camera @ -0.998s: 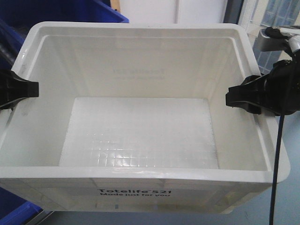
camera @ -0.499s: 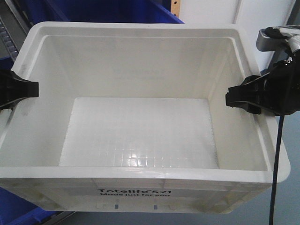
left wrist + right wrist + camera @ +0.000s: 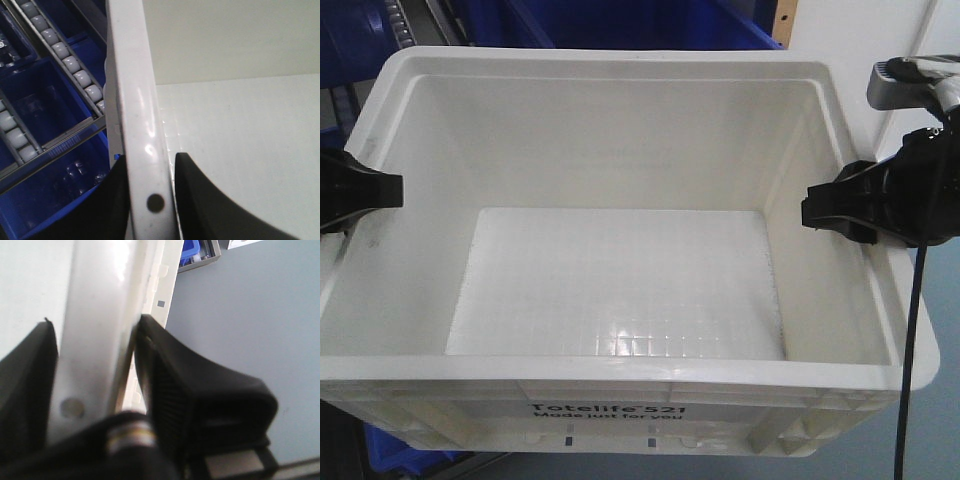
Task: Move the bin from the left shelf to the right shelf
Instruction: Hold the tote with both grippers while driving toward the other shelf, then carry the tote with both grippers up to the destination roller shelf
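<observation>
As fingers (image 3: 838, 207) pinch bin (image 3: 600, 130) rims, blue bins (image 3: 650, 25) behind.

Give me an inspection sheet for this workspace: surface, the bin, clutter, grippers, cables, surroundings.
Surface: no table or shelf board seen; grey floor shows in the right wrist view.
Job's things: white bin, upright, empty, "Totelife 521" print facing the camera.
Clutter: nothing seen.
Grippers: left gripper clamps the left rim, one finger each side; right gripper likewise on the right rim.
Cables: black cable hangs below the right gripper, along the bin's right side.
Surroundings: blue bins behind; roller tracks at left.
</observation>
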`<act>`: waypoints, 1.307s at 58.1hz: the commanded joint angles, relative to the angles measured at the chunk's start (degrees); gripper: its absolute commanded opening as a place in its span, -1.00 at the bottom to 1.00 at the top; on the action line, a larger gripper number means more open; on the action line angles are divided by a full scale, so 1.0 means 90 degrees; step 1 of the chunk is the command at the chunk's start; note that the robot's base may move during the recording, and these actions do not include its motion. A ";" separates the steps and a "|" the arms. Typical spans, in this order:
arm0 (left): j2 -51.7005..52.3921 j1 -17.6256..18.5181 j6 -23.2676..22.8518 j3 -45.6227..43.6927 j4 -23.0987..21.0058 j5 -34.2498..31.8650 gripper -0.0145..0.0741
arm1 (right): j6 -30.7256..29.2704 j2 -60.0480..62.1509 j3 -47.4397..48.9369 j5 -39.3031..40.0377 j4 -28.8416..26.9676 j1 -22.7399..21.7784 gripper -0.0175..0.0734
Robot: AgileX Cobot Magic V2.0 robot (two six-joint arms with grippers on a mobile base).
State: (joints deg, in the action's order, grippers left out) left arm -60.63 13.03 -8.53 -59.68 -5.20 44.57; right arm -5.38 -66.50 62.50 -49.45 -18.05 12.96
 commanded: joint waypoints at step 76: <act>0.0184 0.0016 0.0253 -0.0254 0.0212 -0.0750 -0.69 | -0.0299 0.0224 0.0245 0.0539 -0.0058 -0.0046 -0.62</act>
State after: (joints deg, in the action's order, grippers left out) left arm -60.63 13.03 -8.53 -59.68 -5.20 44.63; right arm -5.38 -66.50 62.50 -49.50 -18.05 12.96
